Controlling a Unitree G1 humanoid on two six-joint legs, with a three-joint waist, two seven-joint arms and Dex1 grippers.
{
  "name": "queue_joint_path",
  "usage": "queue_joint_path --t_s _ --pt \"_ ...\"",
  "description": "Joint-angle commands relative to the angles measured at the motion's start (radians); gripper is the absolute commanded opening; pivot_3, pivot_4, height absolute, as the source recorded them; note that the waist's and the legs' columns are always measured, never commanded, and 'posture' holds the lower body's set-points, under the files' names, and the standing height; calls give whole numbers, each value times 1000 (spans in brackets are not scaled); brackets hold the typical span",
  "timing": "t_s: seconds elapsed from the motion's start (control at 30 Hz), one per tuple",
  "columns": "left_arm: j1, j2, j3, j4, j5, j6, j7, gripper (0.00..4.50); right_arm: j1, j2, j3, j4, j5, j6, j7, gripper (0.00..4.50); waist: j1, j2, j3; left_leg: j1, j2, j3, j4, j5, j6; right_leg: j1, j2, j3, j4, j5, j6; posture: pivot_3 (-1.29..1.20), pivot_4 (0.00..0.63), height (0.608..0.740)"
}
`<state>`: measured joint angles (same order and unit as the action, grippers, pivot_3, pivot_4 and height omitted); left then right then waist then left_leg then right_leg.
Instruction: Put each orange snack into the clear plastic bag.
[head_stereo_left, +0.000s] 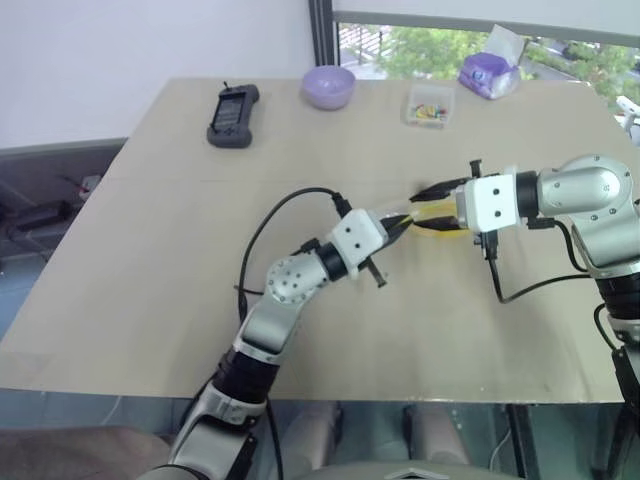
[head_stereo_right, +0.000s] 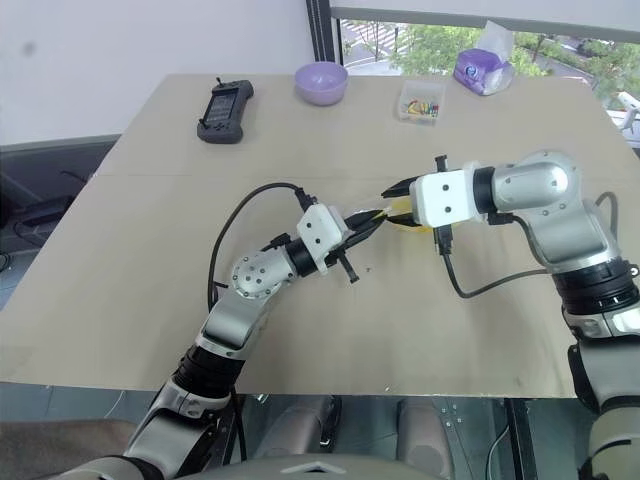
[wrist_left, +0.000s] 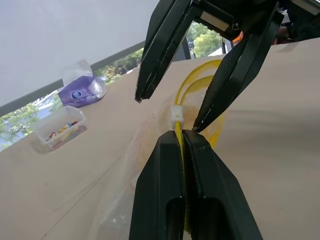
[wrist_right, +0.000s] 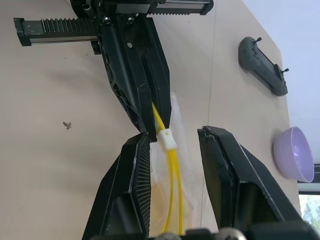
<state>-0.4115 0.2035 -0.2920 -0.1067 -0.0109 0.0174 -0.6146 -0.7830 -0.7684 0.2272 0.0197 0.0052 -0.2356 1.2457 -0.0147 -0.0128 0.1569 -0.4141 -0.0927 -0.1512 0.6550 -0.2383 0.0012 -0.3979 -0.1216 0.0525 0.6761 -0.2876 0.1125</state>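
The clear plastic bag (wrist_left: 125, 200) lies on the tan table (head_stereo_left: 150, 260), its yellow seal strip (wrist_right: 172, 175) lifted at the middle. My left gripper (wrist_left: 181, 135) is shut on that strip, just behind a small white slider (wrist_left: 177, 114). My right gripper (wrist_right: 172, 133) faces it from the opposite side, open, one finger on each side of the strip and slider; whether a finger touches the slider I cannot tell. In the head views the two grippers (head_stereo_left: 405, 222) (head_stereo_left: 420, 208) meet tip to tip over the bag. The orange snack is hidden.
At the table's far edge stand a black handheld controller (head_stereo_left: 232, 115), a purple bowl (head_stereo_left: 329, 86), a small clear box of colourful bits (head_stereo_left: 431, 104) and a purple tissue pack (head_stereo_left: 487, 70). Black cables hang from both wrists.
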Motion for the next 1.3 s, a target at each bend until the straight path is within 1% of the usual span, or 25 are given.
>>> queue_joint_path --t_s 0.03,0.07,0.1,0.43,0.47,0.53,0.57,0.6,0.87,0.97,1.1,1.23,1.3 --pt "4 -5 -15 -40 -3 -6 -1 0 -28 -8 -9 -13 4 -20 5 740 0 0 0 0 0 0 0 0 0 0 0 0 0 0 0 0 150 740" --pt "4 -5 -16 -40 -2 -6 -1 0 -28 -8 -9 -13 4 -20 6 274 0 0 0 0 0 0 0 0 0 0 0 0 0 0 0 0 150 740" --pt "3 -3 -18 -41 0 -8 -1 0 -26 -10 -8 -13 3 -18 10 69 0 0 0 0 0 0 0 0 0 0 0 0 0 0 0 0 150 740" --pt "-6 42 -37 -26 39 -58 -21 0 -11 -28 -5 -25 -3 8 31 69 0 0 0 0 0 0 0 0 0 0 0 0 0 0 0 0 150 740" --pt "-8 48 -41 -24 46 -66 -24 0 -10 -31 -5 -26 -5 11 33 446 0 0 0 0 0 0 0 0 0 0 0 0 0 0 0 0 150 740" --pt "-8 53 -44 -20 51 -78 -27 0 -10 -32 -4 -27 -8 14 33 802 0 0 0 0 0 0 0 0 0 0 0 0 0 0 0 0 150 740" --pt "-8 52 -42 -19 50 -80 -27 0 -9 -31 -4 -28 -9 14 33 1341 0 0 0 0 0 0 0 0 0 0 0 0 0 0 0 0 150 740" --pt "-7 51 -41 -18 49 -83 -27 0 -8 -32 -5 -32 -8 19 34 1762 0 0 0 0 0 0 0 0 0 0 0 0 0 0 0 0 150 740" --pt "-11 46 -33 -19 45 -83 -24 0 9 -46 -4 -76 10 58 63 1762 1 0 0 0 0 0 0 0 0 0 0 0 0 0 0 0 150 740" --pt "-10 41 -32 -16 44 -82 -21 0 12 -59 -12 -115 23 107 74 1762 1 0 0 0 0 0 0 0 0 0 0 0 0 0 0 0 150 740" --pt "-10 33 -31 -11 45 -80 -16 0 24 -86 -26 -205 69 240 96 1762 1 0 0 0 0 0 0 0 0 0 0 0 0 0 0 0 150 740" --pt "-14 26 -29 -6 43 -77 -11 0 55 -123 -28 -296 65 432 71 1762 3 0 0 0 0 -1 0 0 0 0 0 0 0 0 0 0 150 740" --pt "-12 23 -29 -9 42 -74 -11 0 58 -130 -18 -345 38 576 33 1762 2 0 0 0 0 0 0 0 0 0 0 0 0 0 0 0 150 740"
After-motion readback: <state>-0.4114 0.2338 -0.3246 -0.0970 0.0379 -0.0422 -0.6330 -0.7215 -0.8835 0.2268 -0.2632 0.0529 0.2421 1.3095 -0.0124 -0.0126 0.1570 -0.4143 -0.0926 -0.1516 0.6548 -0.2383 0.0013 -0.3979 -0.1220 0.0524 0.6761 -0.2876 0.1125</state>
